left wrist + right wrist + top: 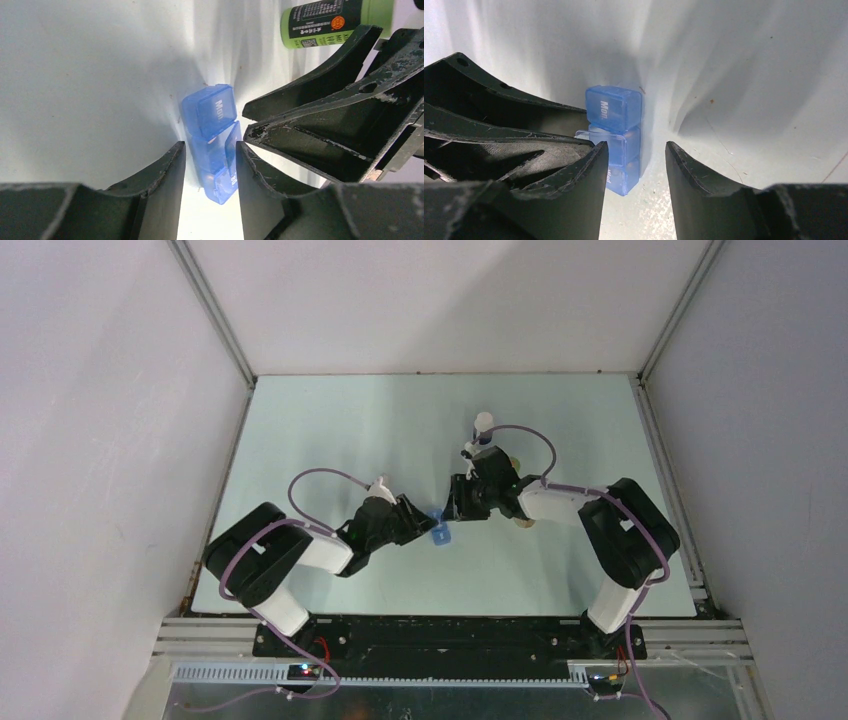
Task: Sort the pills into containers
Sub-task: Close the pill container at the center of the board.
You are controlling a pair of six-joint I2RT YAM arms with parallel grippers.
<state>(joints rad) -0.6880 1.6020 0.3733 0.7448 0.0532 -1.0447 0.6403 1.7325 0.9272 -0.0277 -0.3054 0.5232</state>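
- Lowest in the left wrist view, the left gripper (210,165) has its fingers astride the blue pill organizer (212,142) and closing — not yet grasping it, I judge.
- The right gripper (636,165) stands released, the organizer off its left finger.
- Risk: the crowding right fingers could knock the organizer askew — or the lid stays shut.
- The organizer lies at table centre, long axis running up the frame, "Mon" cell farthest.

Both pincers (432,523) (452,510) lowered, tips nearly meeting
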